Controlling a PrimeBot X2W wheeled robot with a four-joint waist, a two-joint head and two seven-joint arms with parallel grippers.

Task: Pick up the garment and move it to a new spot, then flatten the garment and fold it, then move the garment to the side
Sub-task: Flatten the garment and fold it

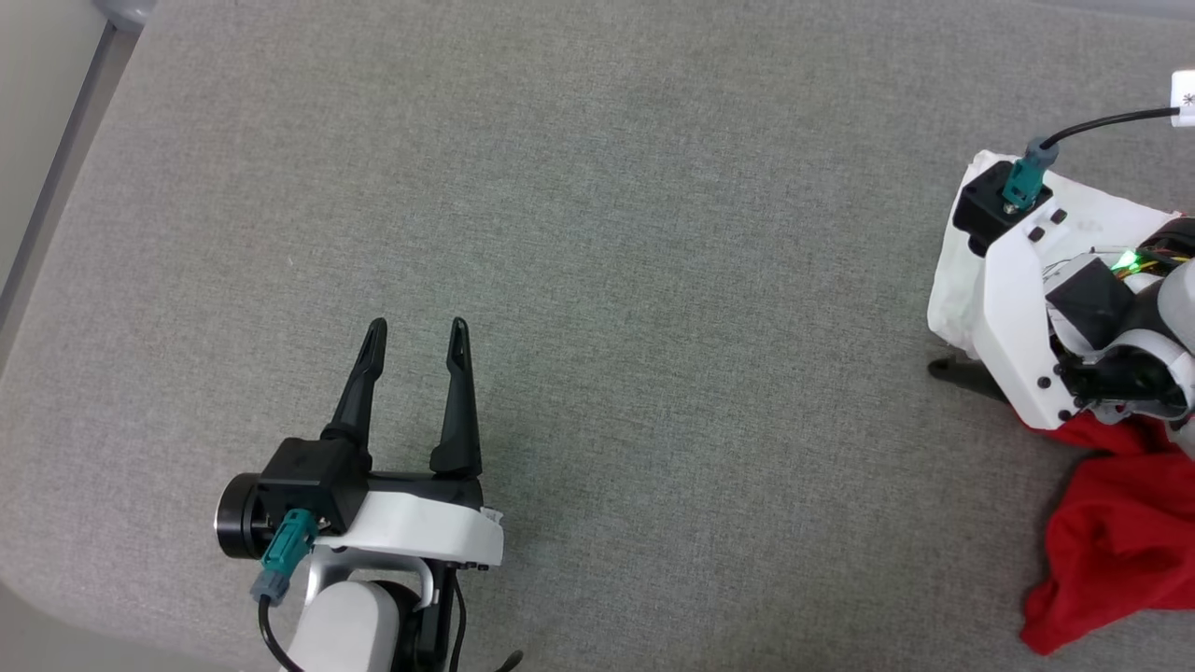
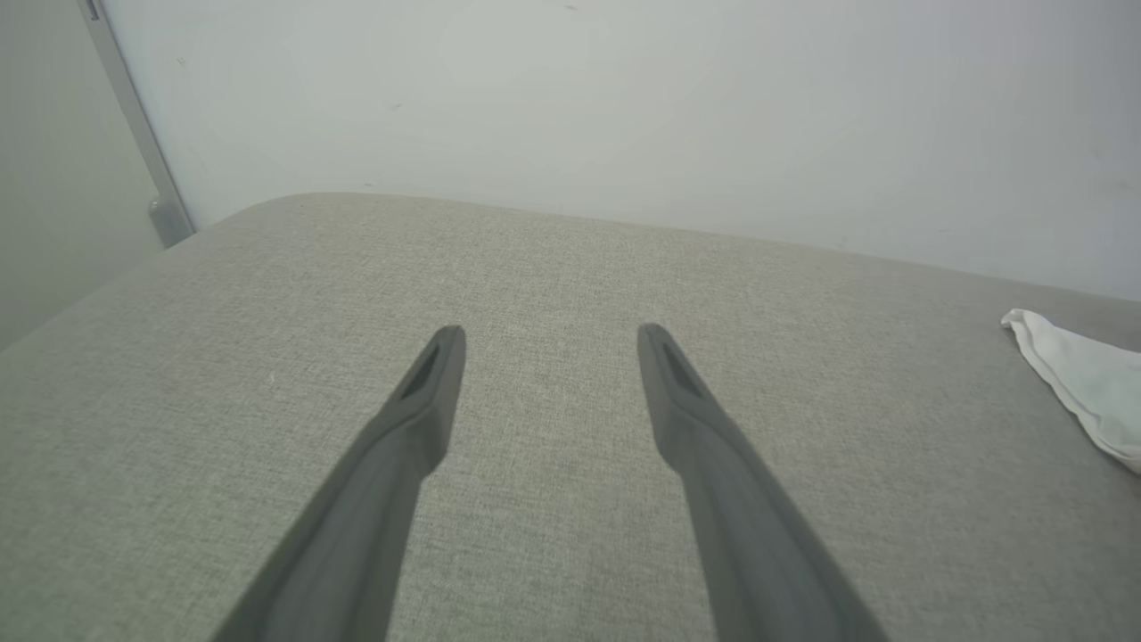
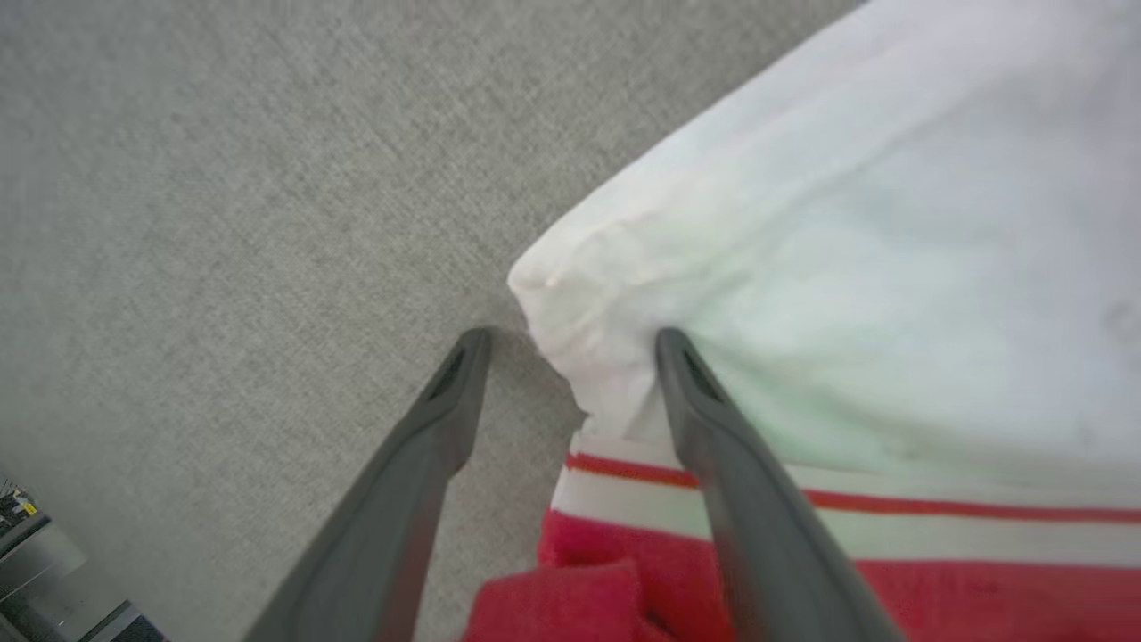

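1. The garment lies bunched toward the right side of the grey fabric-covered tabletop, well apart from its left edge and its rounded near-left corner. Crumpled red cloth lies nearer us. Its white sleeve lies beyond, with the striped trim running between the two.

2. The right gripper is down at the sleeve's outer corner with its jaws spread wide. One finger lies over bare tabletop just beside the cloth and the other lies against the white fabric, so the puckered corner sits between them. Nothing is pinched yet.

3. We judge this to be the first step, taking hold of the garment so it can be carried to a new spot.

4. To do it well, we would:
   - Push the fingertips a little further over the corner, so the jaws close on a good fold of sleeve and not its very tip.
   - Keep the outer finger low against the tabletop, so it slides under the layers and does not skate over them.
   - Close fully before any lift, then rise straight up.
   - Let the heavier red bulk hang free and not drag, since thin jersey held by a sleeve could slip.

5. The left gripper is wide open and empty. It hovers over bare tabletop toward the near-left corner, well apart from the garment. The open stretch between the two grippers looks a sensible place to set the cloth down.
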